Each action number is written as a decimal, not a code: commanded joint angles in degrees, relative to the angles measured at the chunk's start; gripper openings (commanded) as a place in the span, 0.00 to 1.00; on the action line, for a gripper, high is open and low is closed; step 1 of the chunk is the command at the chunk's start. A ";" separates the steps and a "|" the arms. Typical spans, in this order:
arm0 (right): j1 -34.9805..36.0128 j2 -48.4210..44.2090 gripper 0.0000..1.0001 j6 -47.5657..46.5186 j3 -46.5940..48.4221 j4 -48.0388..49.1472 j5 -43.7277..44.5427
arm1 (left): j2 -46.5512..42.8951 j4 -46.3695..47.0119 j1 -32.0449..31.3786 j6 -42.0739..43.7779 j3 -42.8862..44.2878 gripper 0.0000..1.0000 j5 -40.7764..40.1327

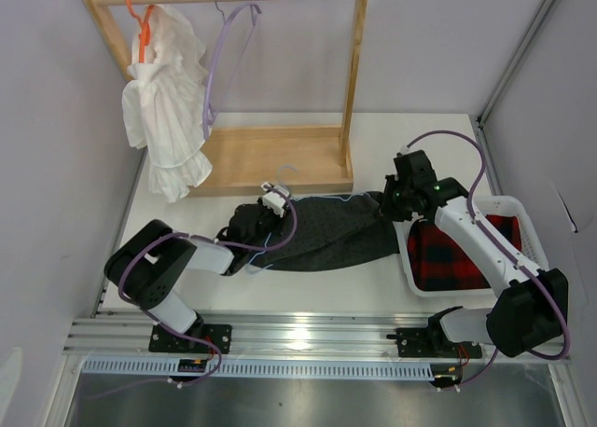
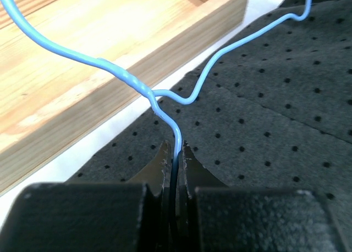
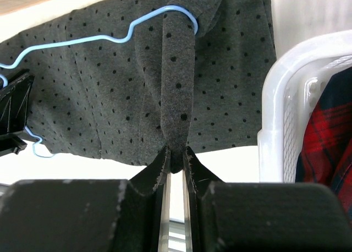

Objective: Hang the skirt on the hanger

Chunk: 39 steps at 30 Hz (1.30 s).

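The left arm is lying low over the surface (image 1: 392,138), its elbow bent, forearm reaching right to the skirt's (image 1: 326,229) left end. The left claw (image 2: 175,153) is closing tightly on the thin wire of the light-blue hanger (image 2: 126,78), just below its twisted neck. The right arm is stretching forward and left above the white basket (image 1: 508,203), which is holding a red plaid garment (image 1: 448,254). The right claw (image 3: 175,155) is pinching a narrow fold of the skirt, and the hanger's rounded end is curving around this fold. The skirt is lying partly on the surface, its right part lifted in a fold, just in front of the wooden rack base (image 1: 270,157), with the hanger resting on it.
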 commanded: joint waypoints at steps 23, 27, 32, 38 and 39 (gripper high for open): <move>-1.04 -2.36 0.00 -3.21 -2.95 -1.64 -0.18 | -1.09 -19.02 2.78 6.96 15.41 0.00 -3.05; -0.95 -2.54 0.00 -3.48 -4.09 -1.47 0.17 | -1.09 -23.41 4.90 5.02 17.95 0.00 2.14; -0.25 -2.10 0.00 -4.18 -5.14 -1.64 1.66 | 0.05 -28.42 6.39 4.58 21.12 0.00 7.23; 0.19 -1.39 0.01 -4.53 -5.50 -1.64 4.02 | -2.49 -33.51 9.56 4.57 23.93 0.00 13.31; 0.28 -0.78 0.01 -4.71 -5.41 -1.56 3.95 | -2.32 -37.70 9.74 6.67 25.07 0.00 12.96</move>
